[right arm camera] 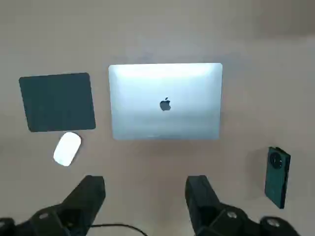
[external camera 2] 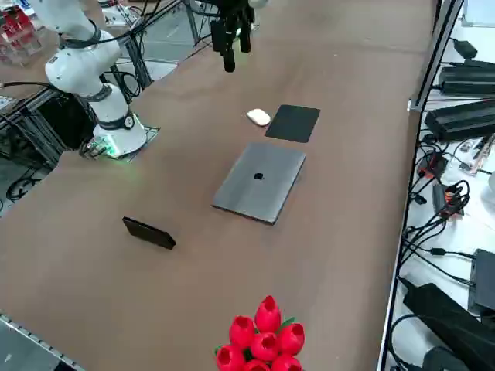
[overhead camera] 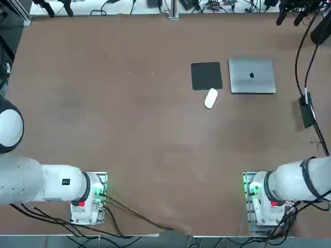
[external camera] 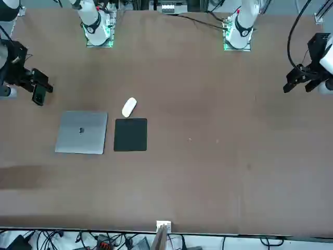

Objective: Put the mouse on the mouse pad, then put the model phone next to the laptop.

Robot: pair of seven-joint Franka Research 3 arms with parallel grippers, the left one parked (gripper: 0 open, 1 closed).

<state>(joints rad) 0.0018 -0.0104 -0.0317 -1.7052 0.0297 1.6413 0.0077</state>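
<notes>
The white mouse (overhead camera: 211, 98) (right arm camera: 67, 148) lies on the bare table just off the robot-side edge of the black mouse pad (overhead camera: 206, 76) (right arm camera: 57, 102), not on it. The closed silver laptop (overhead camera: 252, 75) (right arm camera: 165, 101) sits beside the pad on the robot's right. About a laptop's width further right, the dark model phone (overhead camera: 307, 111) (external camera 2: 149, 233) (right arm camera: 277, 177) stands on its long edge by itself. My right gripper (right arm camera: 145, 182) (external camera 2: 230, 48) hangs high above the table on the robot's side of the laptop. It is open, holds nothing and touches nothing.
A bunch of red tulips (external camera 2: 263, 336) stands at the table's right end, beyond the phone. Black cables and power units (external camera 2: 464, 116) lie off the table's far edge. A black cable (overhead camera: 300, 57) hangs over the table's right side near the phone.
</notes>
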